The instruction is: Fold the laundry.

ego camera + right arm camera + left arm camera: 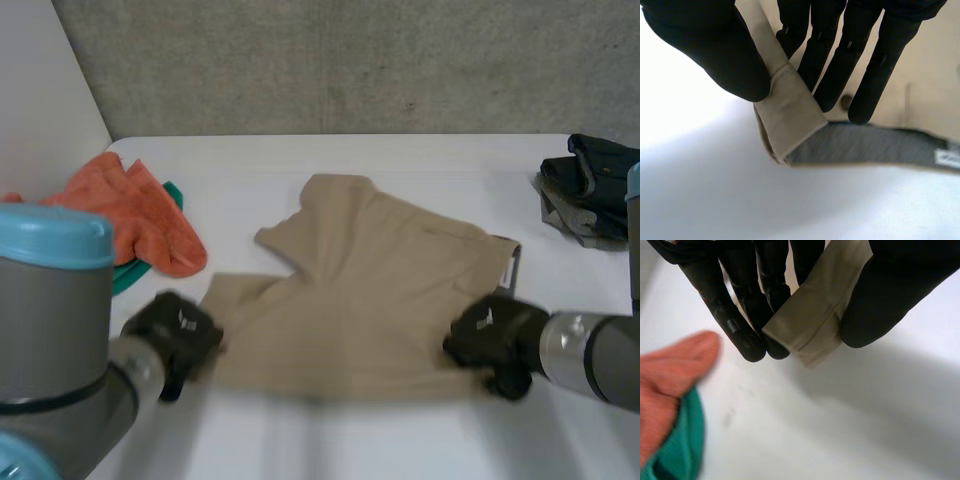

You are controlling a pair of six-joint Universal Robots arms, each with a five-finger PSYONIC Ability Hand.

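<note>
The beige garment (pixel 365 300) lay flat near the orange cloth (pixel 135 215). My left hand (pixel 172 338) pinched its corner nearest that cloth, my right hand (pixel 495 340) a corner on the side away from it. I judged that lifting both evenly, with the edge taut, would be best.

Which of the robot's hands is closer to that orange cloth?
Left. The left hand pinches the beige garment near the orange cloth; the right hand pinches its opposite end.
</note>
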